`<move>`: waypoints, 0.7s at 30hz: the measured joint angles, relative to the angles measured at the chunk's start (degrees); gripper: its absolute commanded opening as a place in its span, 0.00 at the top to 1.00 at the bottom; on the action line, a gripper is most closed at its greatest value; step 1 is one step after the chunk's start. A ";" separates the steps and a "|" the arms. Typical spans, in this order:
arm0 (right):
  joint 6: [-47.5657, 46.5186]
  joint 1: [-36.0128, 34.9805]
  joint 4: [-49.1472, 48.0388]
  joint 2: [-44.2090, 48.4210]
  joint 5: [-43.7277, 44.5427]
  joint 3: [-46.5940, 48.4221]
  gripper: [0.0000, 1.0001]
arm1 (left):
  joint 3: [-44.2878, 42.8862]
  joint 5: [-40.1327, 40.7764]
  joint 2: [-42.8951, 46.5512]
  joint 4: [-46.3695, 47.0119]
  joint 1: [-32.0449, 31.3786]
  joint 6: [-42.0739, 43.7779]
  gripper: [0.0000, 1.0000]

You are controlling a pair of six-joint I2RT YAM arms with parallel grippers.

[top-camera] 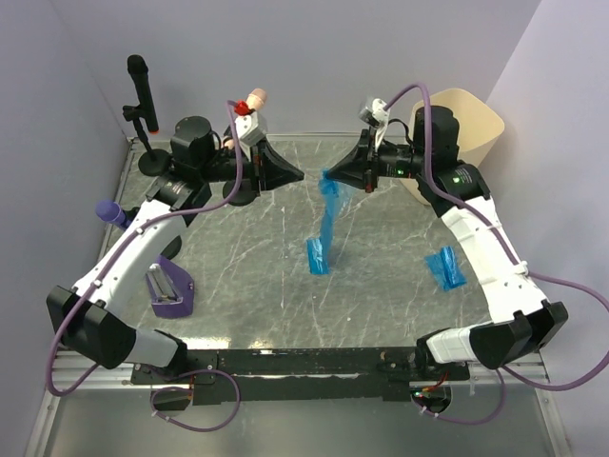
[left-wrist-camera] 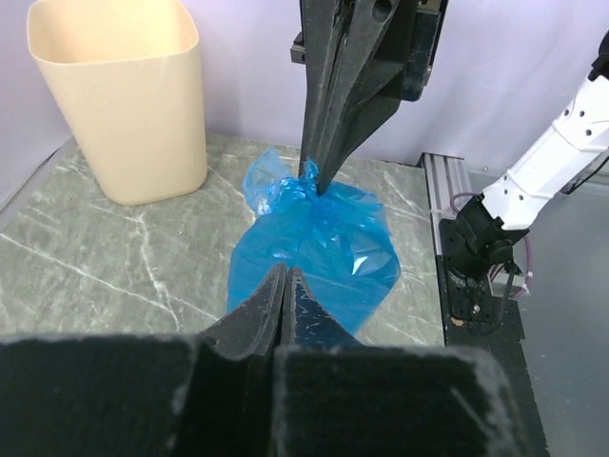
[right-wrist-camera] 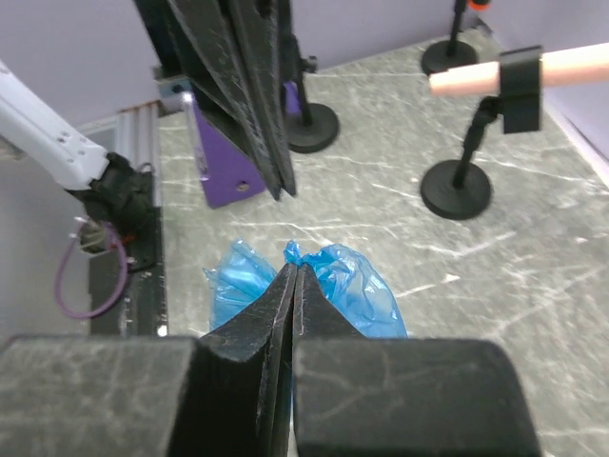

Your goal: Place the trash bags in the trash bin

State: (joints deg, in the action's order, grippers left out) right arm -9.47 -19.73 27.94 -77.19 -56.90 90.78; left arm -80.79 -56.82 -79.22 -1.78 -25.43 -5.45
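Right now your right gripper is clamped on the top of a blue trash bag that hangs over mid-table, well apart from the trash bin in the far right corner. Your left gripper is pinched together empty, just beside the bag; a second blue bag lies flat near your right arm

Bright, even, diffuse overhead light; soft shadows on surface; glare along near edge; left gripper, right gripper blurred close up.
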 measured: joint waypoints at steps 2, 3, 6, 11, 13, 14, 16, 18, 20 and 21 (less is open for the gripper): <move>1.09 0.00 -0.74 0.13 -1.05 -0.20 1.00 | 0.00 -0.66 -0.28 0.07 -0.09 -0.07 0.78; 1.75 0.00 -1.36 0.02 -1.66 -0.24 1.00 | 0.00 -1.14 -0.59 0.39 -0.17 -0.50 0.77; 3.78 0.00 -2.93 -0.66 -3.85 -0.24 1.00 | -0.13 -2.25 -2.03 1.97 -0.70 -1.53 0.74; 7.78 -0.02 -6.34 -3.39 -6.36 -0.09 0.98 | -2.40 -4.07 -5.40 3.80 -2.08 -3.30 0.74; 9.22 -0.24 -7.37 -4.39 -6.64 -0.09 0.91 | -2.64 -4.59 -5.97 4.92 -2.38 -4.24 0.80; 9.90 -0.37 -7.67 -4.74 -6.97 -0.09 0.87 | -2.69 -4.68 -6.16 5.31 -2.43 -4.72 0.83; 10.49 -0.61 -7.96 -4.96 -7.17 -0.02 0.91 | -2.82 -4.83 -6.49 5.68 -2.32 -5.35 0.97; 10.49 -0.63 -8.26 -4.96 -7.06 -0.02 1.00 | -2.86 -4.94 -6.56 5.79 -2.16 -6.12 0.99; 10.56 -0.52 -8.57 -4.96 -7.23 0.09 1.00 | -3.13 -4.72 -6.56 5.38 -1.97 -5.70 0.99; 10.45 -0.66 -8.63 -4.96 -7.17 0.15 1.00 | -3.39 -4.61 -6.60 4.83 -1.97 -5.42 0.99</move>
State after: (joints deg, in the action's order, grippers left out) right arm 0.97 -20.38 19.31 -82.15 -64.07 90.94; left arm -84.18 -61.43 -85.82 3.05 -27.40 -10.87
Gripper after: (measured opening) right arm 0.011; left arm 0.022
